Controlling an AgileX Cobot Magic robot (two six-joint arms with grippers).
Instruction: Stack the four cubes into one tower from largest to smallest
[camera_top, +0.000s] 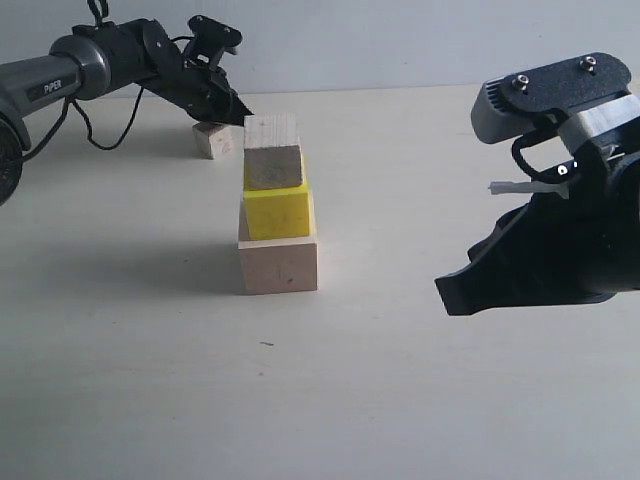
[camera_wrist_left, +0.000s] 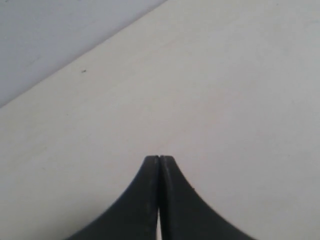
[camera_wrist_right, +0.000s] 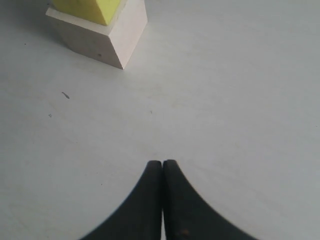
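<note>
Surface: pale matte tabletop (camera_top: 150, 400) with a few dark specks; plain grey-blue wall (camera_top: 400, 40) behind.

Mid-table stack, base upward: large pale wood cube (camera_top: 278, 265), yellow cube (camera_top: 275, 212), smaller wood cube (camera_top: 273, 168) with shaded front face. Farther back, at 11 o'clock of the stack: smallest wood cube (camera_top: 213, 140), alone on the table.

Near, at 4 o'clock: right gripper (camera_top: 447, 296), black, fingers pressed together, pinching nothing, well apart from the stack. Far, at 11 o'clock: left gripper (camera_top: 243, 112), angled downward, fingers pressed together, just above the smallest cube.
</note>
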